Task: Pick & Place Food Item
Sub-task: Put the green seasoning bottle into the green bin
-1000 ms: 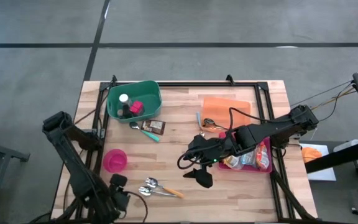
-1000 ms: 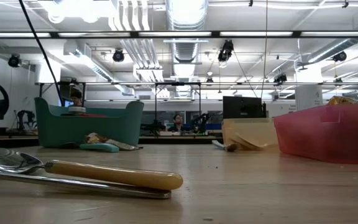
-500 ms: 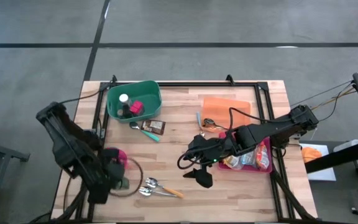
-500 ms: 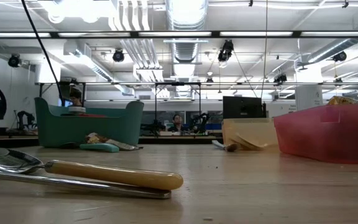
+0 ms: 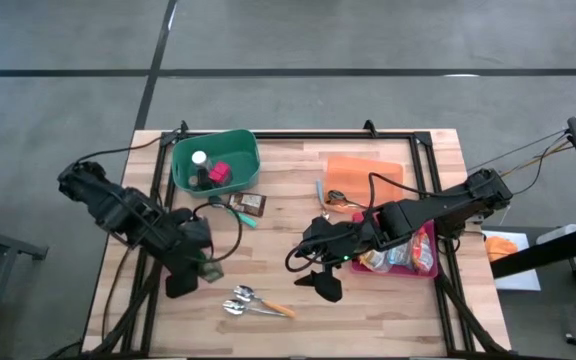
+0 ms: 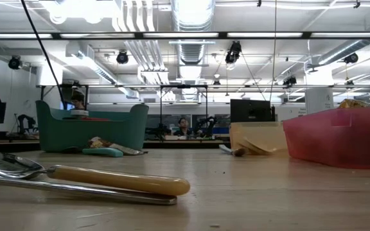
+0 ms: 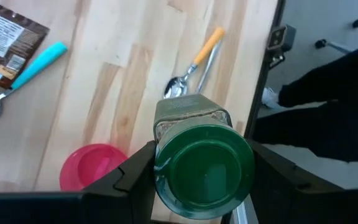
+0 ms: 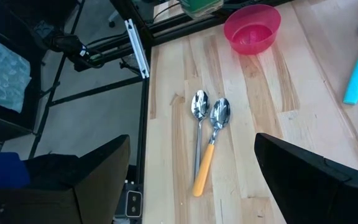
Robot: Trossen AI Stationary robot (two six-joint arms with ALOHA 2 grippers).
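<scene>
A jar with a green lid [image 7: 204, 163] sits between the fingers of my left gripper [image 5: 194, 268], which hangs over the table's near left part, above the pink bowl [image 7: 92, 167]. The arm hides the bowl in the high view. My right gripper [image 5: 320, 283] hovers open over the table's middle near part, nothing between its fingers [image 8: 98, 177]. Below it lie two spoons [image 8: 205, 134], one with a yellow handle. A red tray [image 5: 423, 268] with food packets stands at the right. The low view shows neither gripper. My left gripper pinches the jar between its two fingers [image 7: 137, 174], one on each side of the jar just under the lid [image 7: 159, 155]. The fingers come from above, pointing steeply down along the jar. The jar is lifted clear of the table, lid up toward the wrist, its lower end [image 7: 188, 112] hanging below.
A green bin [image 5: 238, 145] with small items stands at the far left. Beside it lie a brown packet [image 5: 252, 204] and a teal-handled spoon [image 5: 233, 210]. An orange cloth [image 5: 363, 172] lies at the far right. Bare wood shows between the bowl and the tray.
My left gripper has risen from the table's near left corner and gone toward the far edge and the middle, rolling as it went, with the jar held between its fingers. It now hangs over the pink bowl. My right arm has kept still.
</scene>
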